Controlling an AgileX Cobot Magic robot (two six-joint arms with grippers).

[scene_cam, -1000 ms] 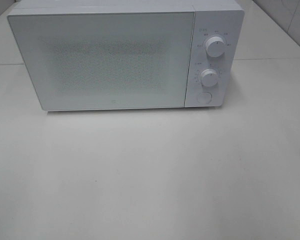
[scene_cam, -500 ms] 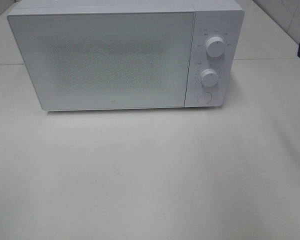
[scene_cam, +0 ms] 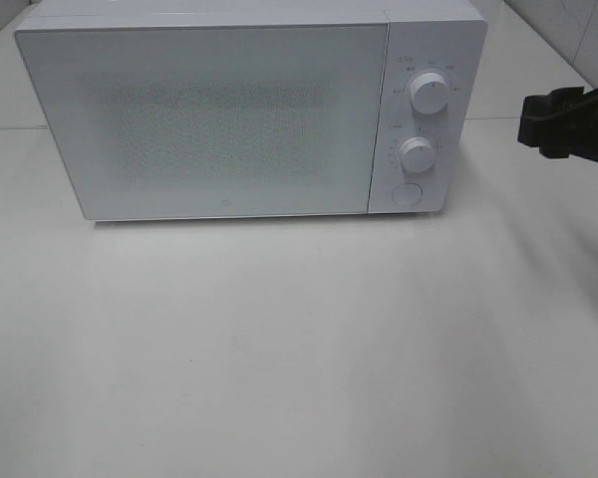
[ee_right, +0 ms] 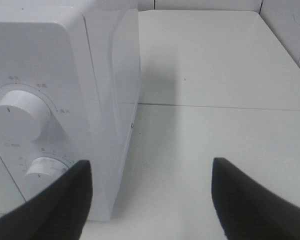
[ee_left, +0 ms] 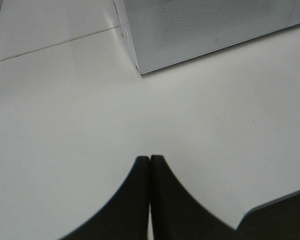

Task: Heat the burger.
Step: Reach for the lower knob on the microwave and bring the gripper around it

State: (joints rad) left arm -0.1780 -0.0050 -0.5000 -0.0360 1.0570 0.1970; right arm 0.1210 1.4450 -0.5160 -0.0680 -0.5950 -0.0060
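The burger is out of view. A white microwave stands at the back of the table with its door closed; its front has two round knobs and a round button. My right gripper comes in from the right edge, level with the knobs and to the right of the microwave. In the right wrist view its fingers stand wide apart with nothing between them, beside the microwave's right side. My left gripper is shut and empty over bare table, well short of the microwave's front left corner.
The white table spreads in front of the microwave. A seam runs across the table behind the right gripper. A white tiled wall rises at the far right.
The right gripper has entered the exterior view from the right edge and moved left toward the microwave's control panel. The microwave has not moved.
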